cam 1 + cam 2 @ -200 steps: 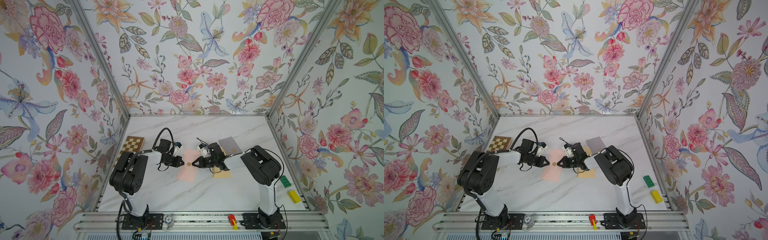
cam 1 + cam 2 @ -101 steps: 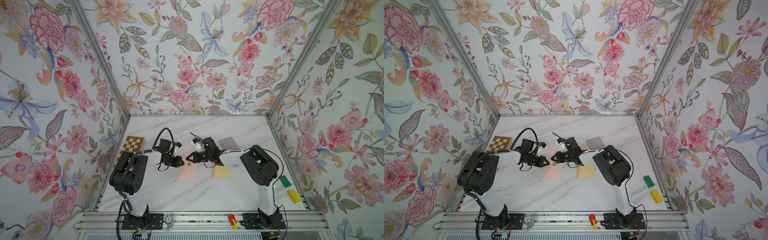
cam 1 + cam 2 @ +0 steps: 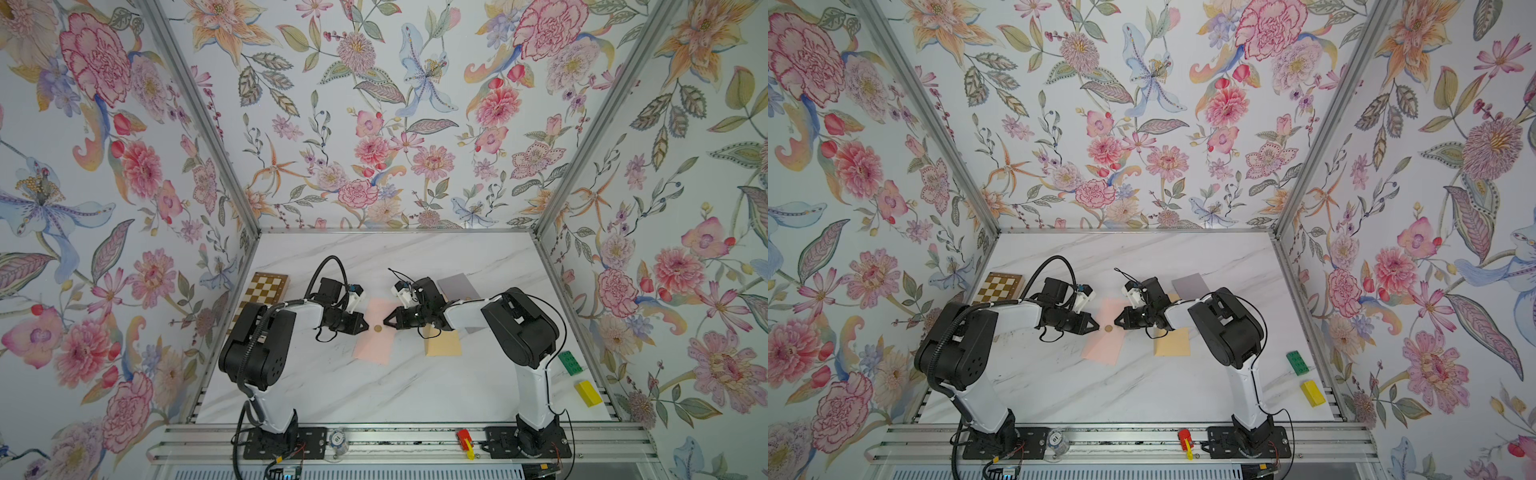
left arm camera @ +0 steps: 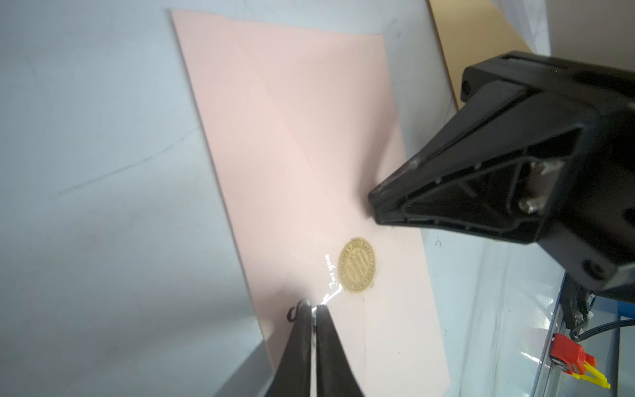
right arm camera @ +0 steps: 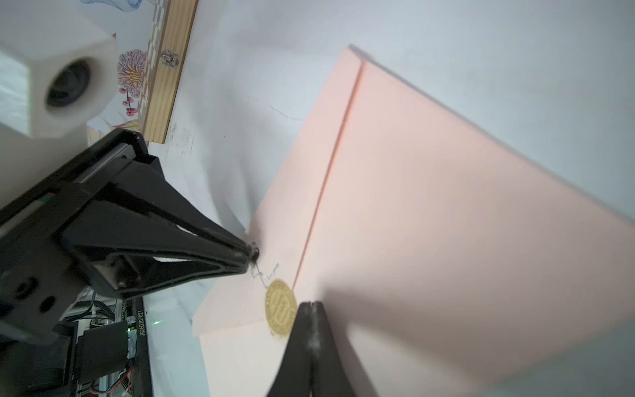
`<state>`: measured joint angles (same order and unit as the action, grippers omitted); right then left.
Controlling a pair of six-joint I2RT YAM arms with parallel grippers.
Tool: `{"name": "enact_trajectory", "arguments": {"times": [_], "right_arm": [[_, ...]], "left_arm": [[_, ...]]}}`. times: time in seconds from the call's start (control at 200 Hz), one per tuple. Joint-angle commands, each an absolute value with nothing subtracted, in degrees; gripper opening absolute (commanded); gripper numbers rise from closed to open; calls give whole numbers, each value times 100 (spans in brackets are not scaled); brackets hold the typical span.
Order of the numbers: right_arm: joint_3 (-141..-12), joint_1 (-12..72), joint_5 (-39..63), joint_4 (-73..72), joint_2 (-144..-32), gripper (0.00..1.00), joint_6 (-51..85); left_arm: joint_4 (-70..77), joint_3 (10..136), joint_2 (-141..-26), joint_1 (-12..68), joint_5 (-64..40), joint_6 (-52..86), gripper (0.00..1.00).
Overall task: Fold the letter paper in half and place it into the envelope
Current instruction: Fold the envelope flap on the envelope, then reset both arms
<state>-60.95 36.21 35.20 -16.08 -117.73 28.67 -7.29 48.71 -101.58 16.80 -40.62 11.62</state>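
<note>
Altogether: one pink envelope, one yellow paper, one grey paper.

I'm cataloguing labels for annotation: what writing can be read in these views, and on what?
"JUST BAKED FRESH", seemingly, around the rim of the gold sticker on the pink envelope; its centre is blurred.
"For you", probably: handwriting beside the sticker.
A printed label in the right wrist view: too small to read.

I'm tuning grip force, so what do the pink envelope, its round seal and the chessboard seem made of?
Pink envelope: likely matte paper; thin, flat, with a creased flap edge. Round seal: probably a gold paper sticker, printed lettering. Chessboard: wood, going by side grain and a metal clasp.
</note>
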Motion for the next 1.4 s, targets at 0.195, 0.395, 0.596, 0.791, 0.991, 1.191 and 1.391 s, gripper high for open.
{"name": "enact_trajectory", "arguments": {"times": [0.195,0.395,0.596,0.791,0.991,1.191,1.391], "right_arm": [[-6287,3673,3777,-1151,-10707,11,1787],[-6686,3643,2566,-145,-9748,29,798],[-5984,2610,1810,138,-8623,38,-81],[-4818,750,1836,-474,-7671,40,-71],[-3314,-400,1949,-1819,-6986,42,-150],[-1673,-446,1772,-4575,-7007,46,-257],[-1467,-146,1311,-6249,-8363,46,-444]], "left_arm": [[-567,4886,-8731,1710,-2835,1310,26],[-179,4872,-7696,1711,-1825,1156,35],[992,3938,-6318,1677,-433,589,47],[1999,3228,-5585,1510,356,157,99],[2472,2866,-5538,1336,907,-82,100],[3067,2529,-5876,1176,877,-410,100],[3751,2316,-6501,882,876,-277,100]]}}
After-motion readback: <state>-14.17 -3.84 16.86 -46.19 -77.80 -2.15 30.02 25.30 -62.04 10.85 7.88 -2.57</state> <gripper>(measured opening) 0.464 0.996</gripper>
